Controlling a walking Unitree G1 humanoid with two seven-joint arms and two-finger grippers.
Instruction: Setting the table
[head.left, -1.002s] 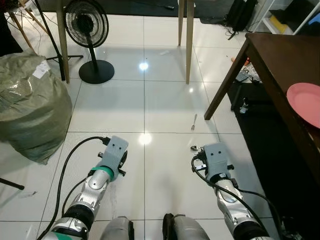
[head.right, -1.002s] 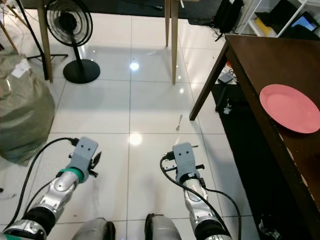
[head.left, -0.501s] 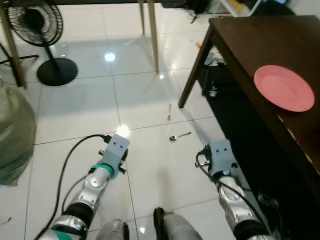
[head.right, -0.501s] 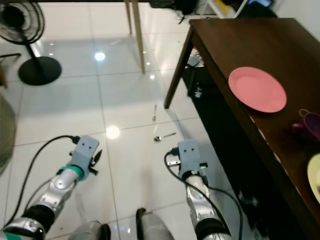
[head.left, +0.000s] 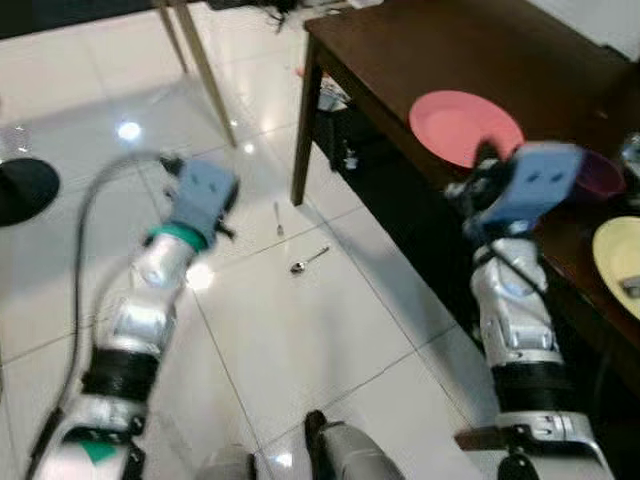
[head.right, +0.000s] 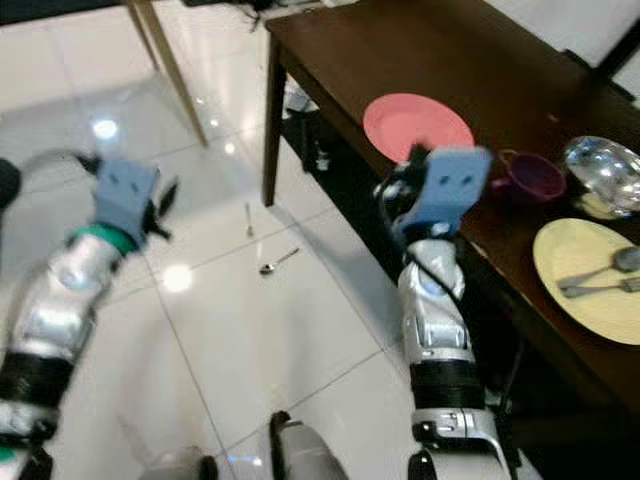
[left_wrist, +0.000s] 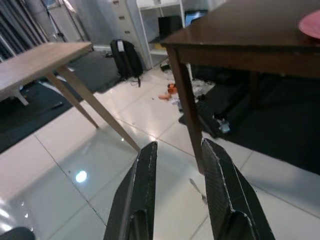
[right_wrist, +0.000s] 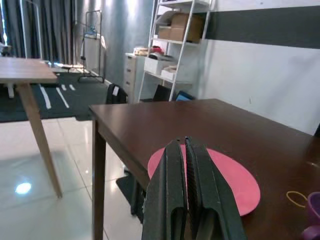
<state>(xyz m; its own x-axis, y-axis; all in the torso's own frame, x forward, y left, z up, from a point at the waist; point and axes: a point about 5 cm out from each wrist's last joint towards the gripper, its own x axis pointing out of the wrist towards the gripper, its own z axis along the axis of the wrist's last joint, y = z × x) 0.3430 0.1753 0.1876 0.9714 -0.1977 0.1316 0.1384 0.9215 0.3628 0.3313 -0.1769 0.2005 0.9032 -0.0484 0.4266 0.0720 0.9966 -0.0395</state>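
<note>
A pink plate (head.right: 418, 122) lies on the dark brown table (head.right: 340, 50). Beside it stand a purple cup (head.right: 530, 175) and a shiny metal bowl (head.right: 600, 162). A yellow plate (head.right: 590, 290) holds a spoon and fork (head.right: 592, 275). A fork (head.right: 249, 218) and a spoon (head.right: 278, 262) lie on the white floor near the table leg (left_wrist: 187, 110). My right gripper (right_wrist: 180, 143) is shut and empty, raised at the table's edge just before the pink plate (right_wrist: 227, 177). My left gripper (left_wrist: 179, 145) is open and empty, held above the floor facing the table leg.
A light wooden table (left_wrist: 40, 55) with slanted legs stands further back on the left. A black backpack (left_wrist: 126, 57) and clutter lie by white shelves beyond it. A dark mat (head.left: 400, 220) runs under the brown table. A fan base (head.left: 20, 185) sits at far left.
The whole view has swung right toward the dark table. Both arms have risen; the right gripper came up from below the tabletop to the table's edge near the pink plate.
</note>
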